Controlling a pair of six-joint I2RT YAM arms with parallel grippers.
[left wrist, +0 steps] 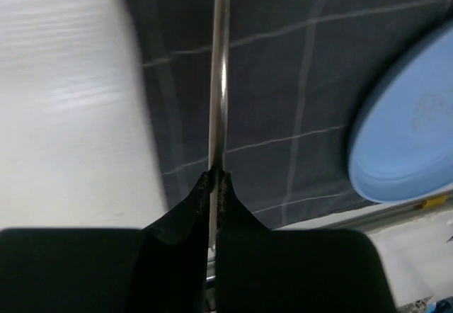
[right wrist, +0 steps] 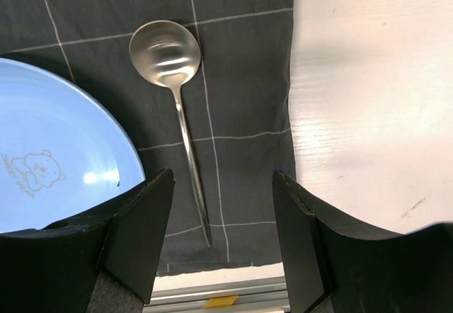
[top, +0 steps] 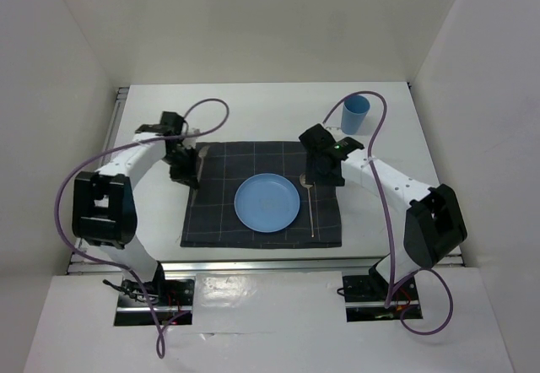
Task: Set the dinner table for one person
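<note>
Clamps a slim steel cutlery handle point(left wrist: 221, 79) between the left fingers point(left wrist: 202, 203), shut tight with only the metal in the pinch. Cannot tell fork from knife, the head being cut off by the top of the left wrist frame. Holds it lengthwise over the left margin of the dark checked placemat point(left wrist: 283, 79), near the seam of cloth and bare white worktop point(left wrist: 64, 115), with the blue plate point(left wrist: 403, 136) at the right edge of that frame. Cannot tell whether touching the cloth or just above it. Looks like a placement in the slot left of the plate, gripped near one end for laying flat and parallel to the mat's edge.

Spreads the right fingers point(right wrist: 141, 217) wide, gripping nothing and touching nothing. Hovers over the spoon point(right wrist: 177, 100), lying flat on the mat with its bowl towards the top of the right wrist frame and its handle running down into the gap between the two tips, just beside the plate's rim and clear of it. Reads as a spoon already in its place at the plate's right, with the fingers parted to leave it undisturbed.

Seen from overhead, centres the plate on the mat at mid-frame and sets a blue cup point(top: 355, 114) at upper right, on bare worktop beyond the mat's corner. Carries all of it on that worktop, spanning the middle of the frame from the arm bases at the bottom up to the back wall.
</note>
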